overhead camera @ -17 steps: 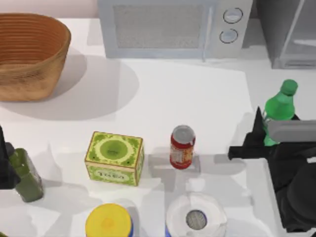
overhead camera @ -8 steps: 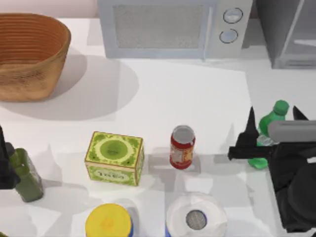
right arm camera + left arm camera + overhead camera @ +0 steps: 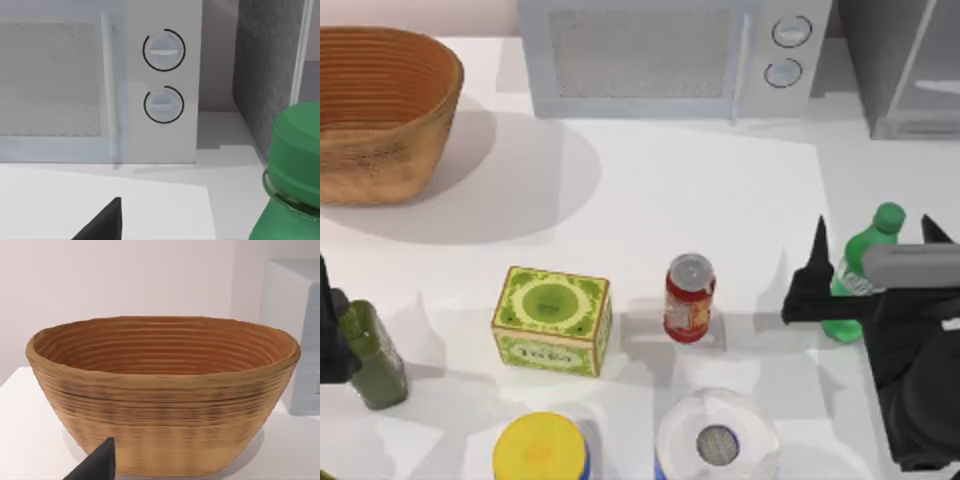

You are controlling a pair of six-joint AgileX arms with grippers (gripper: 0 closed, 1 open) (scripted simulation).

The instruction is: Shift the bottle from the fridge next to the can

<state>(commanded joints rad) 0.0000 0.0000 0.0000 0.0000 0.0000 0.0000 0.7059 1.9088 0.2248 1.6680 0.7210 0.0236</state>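
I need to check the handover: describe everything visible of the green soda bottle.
The green soda bottle is bright translucent green plastic with a green screw cap and a pale label band around its middle. In the top view it stands tilted at the table's right side, out of the fridge, between the spread fingers of the right gripper, well right of the red can and apart from it. Whether the fingers touch it cannot be told. The right wrist view shows its cap and neck close up.

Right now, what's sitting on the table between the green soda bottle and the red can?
In the top view, one dark finger of the right pincer stands between the bottle and the can; otherwise bare white table.
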